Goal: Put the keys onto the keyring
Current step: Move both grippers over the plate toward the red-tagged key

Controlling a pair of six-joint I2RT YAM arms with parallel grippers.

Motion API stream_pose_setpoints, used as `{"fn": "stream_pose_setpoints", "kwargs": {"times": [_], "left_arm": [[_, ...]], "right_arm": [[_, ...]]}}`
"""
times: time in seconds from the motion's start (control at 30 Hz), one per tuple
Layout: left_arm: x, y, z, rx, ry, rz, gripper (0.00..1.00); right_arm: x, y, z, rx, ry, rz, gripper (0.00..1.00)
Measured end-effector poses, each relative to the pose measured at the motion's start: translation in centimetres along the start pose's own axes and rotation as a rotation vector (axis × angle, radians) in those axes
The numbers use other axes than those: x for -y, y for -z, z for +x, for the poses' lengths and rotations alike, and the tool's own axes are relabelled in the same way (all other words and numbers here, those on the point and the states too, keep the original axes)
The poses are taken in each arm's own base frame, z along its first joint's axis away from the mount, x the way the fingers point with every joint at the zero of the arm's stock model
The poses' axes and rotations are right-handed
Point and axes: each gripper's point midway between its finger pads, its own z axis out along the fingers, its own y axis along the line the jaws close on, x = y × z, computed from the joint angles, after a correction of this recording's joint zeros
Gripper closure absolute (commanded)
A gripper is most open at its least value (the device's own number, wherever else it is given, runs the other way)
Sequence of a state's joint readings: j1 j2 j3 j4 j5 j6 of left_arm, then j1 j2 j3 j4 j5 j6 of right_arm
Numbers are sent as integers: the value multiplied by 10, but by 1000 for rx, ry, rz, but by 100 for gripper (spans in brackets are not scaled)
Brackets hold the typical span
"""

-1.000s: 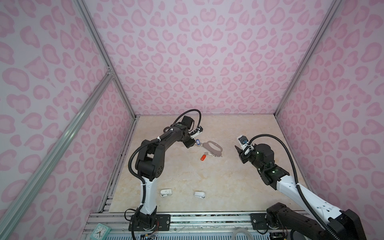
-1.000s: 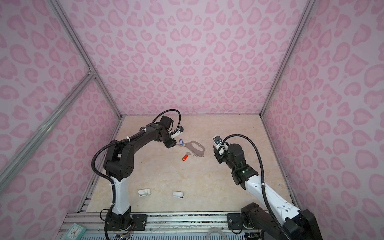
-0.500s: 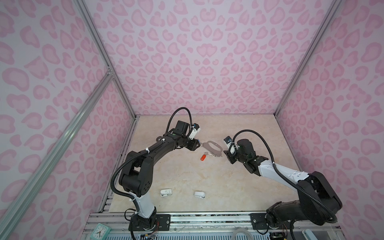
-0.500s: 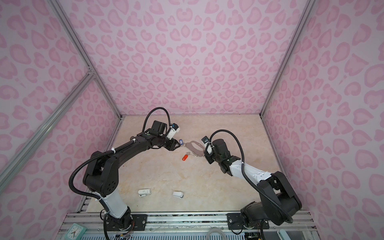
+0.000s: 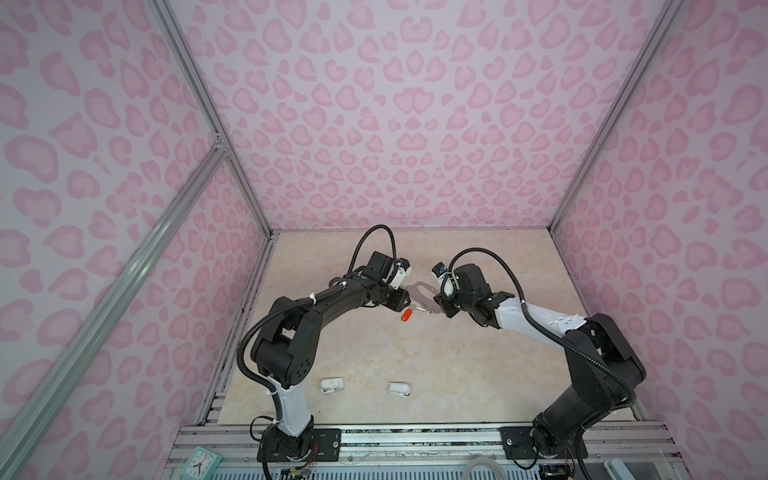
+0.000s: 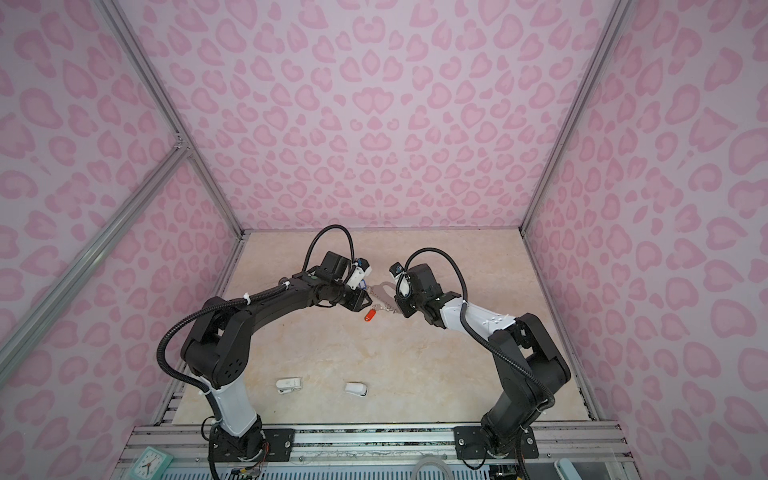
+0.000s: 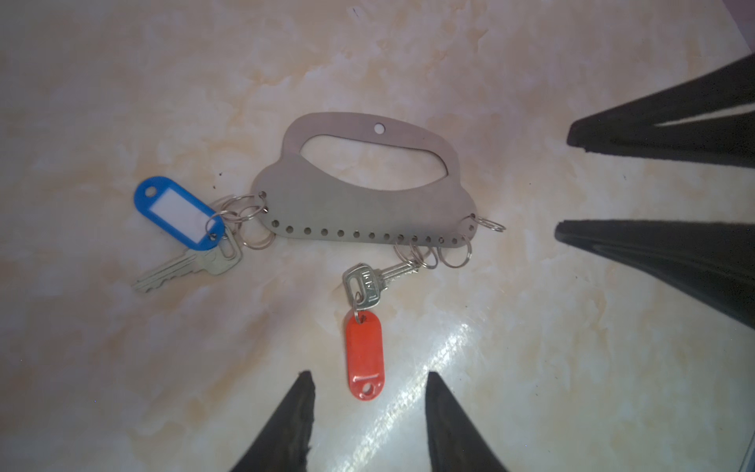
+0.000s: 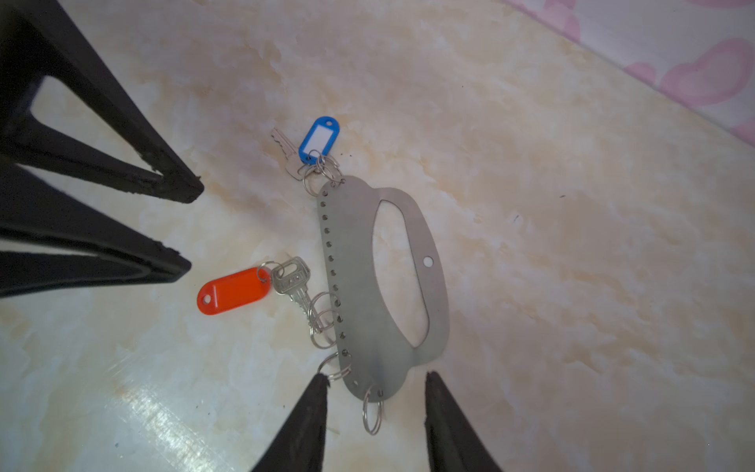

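In both top views the small silver key with the blue plastic tag (image 6: 364, 285) is almost wholly hidden behind the black left arm (image 6: 332, 293) beside the flat grey metal D-shaped keyring (image 6: 384, 296), whose wire rings (image 6: 387, 308) are too small to be resolved. The black fingers (image 7: 294, 421) are cut off in each wrist view.

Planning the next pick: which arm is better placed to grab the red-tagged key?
Left. The open left gripper hangs over the red tag, which lies between its jaws; the right gripper straddles the end of the keyring instead.
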State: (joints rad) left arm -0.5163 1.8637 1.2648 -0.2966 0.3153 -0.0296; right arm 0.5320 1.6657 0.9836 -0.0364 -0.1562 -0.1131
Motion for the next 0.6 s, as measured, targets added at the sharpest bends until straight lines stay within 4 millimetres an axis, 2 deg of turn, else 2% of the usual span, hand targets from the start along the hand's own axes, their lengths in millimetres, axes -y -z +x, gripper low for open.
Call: {"fn": "stream_pose_setpoints", "kwargs": {"times": [0.2, 0.37, 0.6], "left_arm": [[0, -6, -4, 18, 38, -20, 57], [-5, -7, -6, 36, 61, -50, 58], [-10, -6, -8, 45, 70, -75, 59]], "right_arm": [[-2, -14, 19, -100, -64, 20, 62], [7, -25, 28, -175, -106, 84, 65], [9, -27, 37, -223, -88, 122, 65]]}}
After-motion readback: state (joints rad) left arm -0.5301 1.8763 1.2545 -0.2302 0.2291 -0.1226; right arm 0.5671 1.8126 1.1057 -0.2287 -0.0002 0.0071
